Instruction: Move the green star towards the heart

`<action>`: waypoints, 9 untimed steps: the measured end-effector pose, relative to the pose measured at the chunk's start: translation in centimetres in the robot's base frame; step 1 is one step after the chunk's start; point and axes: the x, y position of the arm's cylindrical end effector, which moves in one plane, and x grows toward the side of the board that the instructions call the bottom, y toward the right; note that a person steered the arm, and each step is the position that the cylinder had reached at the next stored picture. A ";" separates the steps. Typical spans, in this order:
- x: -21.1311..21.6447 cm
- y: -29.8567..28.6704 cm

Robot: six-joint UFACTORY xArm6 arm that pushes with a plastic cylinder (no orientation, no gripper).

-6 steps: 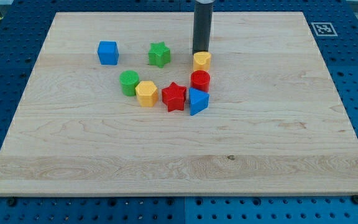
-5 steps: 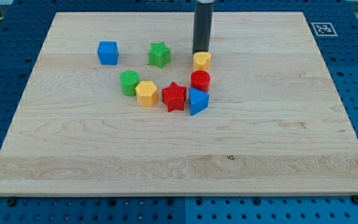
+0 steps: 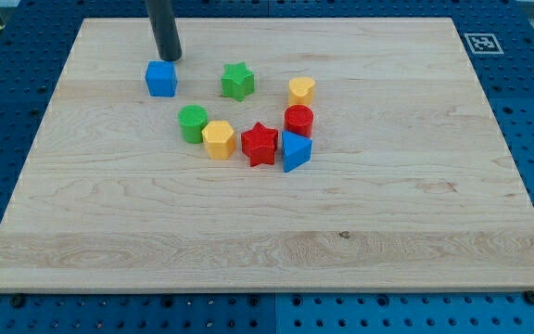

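Note:
The green star (image 3: pixel 237 81) lies on the wooden board in the upper middle of the view. The yellow heart (image 3: pixel 301 90) lies to its right, a short gap away. My tip (image 3: pixel 168 57) is at the upper left, just above the blue cube (image 3: pixel 161 79) and close to its top edge. The tip is well left of the green star and does not touch it.
A green cylinder (image 3: pixel 193 122), a yellow hexagon-like block (image 3: pixel 219 139), a red star (image 3: pixel 260 144), a blue triangle (image 3: pixel 294 150) and a red cylinder (image 3: pixel 298 121) form an arc below the star and heart. The board (image 3: pixel 267 269) sits on a blue perforated table.
My tip has moved from just above the yellow heart far to the left, to just above the blue cube. No block has moved.

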 end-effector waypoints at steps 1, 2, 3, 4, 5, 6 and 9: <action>1.2 1.0; 2.8 2.1; 3.9 4.0; 3.9 6.4; 3.9 7.9; 3.9 7.8; 5.5 2.8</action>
